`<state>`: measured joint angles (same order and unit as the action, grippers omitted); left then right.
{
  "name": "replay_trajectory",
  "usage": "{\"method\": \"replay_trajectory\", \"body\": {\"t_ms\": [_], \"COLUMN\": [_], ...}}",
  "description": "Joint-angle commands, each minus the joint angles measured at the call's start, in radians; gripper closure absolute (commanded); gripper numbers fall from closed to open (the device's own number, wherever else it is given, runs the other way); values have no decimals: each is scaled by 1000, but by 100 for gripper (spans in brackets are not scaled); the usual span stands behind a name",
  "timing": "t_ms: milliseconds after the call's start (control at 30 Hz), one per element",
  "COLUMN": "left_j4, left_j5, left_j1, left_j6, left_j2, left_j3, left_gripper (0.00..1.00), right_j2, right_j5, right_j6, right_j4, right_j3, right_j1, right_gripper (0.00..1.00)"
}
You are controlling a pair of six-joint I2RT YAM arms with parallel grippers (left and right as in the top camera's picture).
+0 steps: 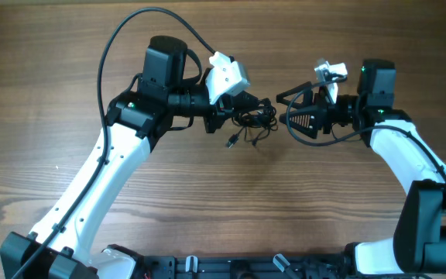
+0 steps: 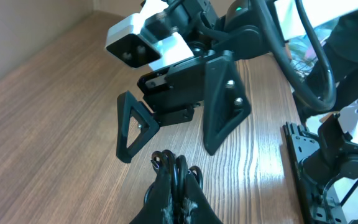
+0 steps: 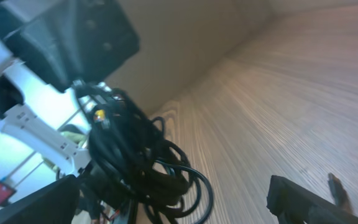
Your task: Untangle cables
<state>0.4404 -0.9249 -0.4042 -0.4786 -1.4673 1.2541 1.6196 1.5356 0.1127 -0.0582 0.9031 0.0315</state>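
The cables (image 1: 252, 120) are a small knotted bundle of thin black cords held above the table's middle, with a plug end (image 1: 229, 142) hanging down. My left gripper (image 1: 242, 115) is shut on the bundle; in the left wrist view the cords (image 2: 178, 169) stick out between its closed fingers (image 2: 178, 193). My right gripper (image 1: 291, 115) is open, just right of the bundle and facing it. In the right wrist view the bundle (image 3: 142, 162) fills the left side, between the spread fingers (image 3: 179, 205).
The table is bare brown wood (image 1: 207, 201). The thick black wire of the left arm (image 1: 111, 54) arcs over the back left. The arm bases stand at the front edge (image 1: 231, 267).
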Motion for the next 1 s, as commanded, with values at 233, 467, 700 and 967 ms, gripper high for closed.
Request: {"method": "replay_trajectory", "body": {"t_ms": [233,467,700,967], "left_j4": [-18,18,96,45], "left_j5": [-6,147,164,167], "left_j1": [-5,-4,-5,-10], "left_j6": [211,211,210,203], "left_j2": [14,14,14,1], "left_j3": [9,9,8,8], "left_gripper": [95,54,0,0], "right_j2": [11,11,11,11], "right_j5": [-22,-152,61,88], "right_j6": [33,-311,-591,-695], "right_j4": [165,348,417,395], "right_j3": [-2,-2,-2,-2], "right_j1": [-144,-92,-50,-99], "right_gripper": [71,96,96,93]}}
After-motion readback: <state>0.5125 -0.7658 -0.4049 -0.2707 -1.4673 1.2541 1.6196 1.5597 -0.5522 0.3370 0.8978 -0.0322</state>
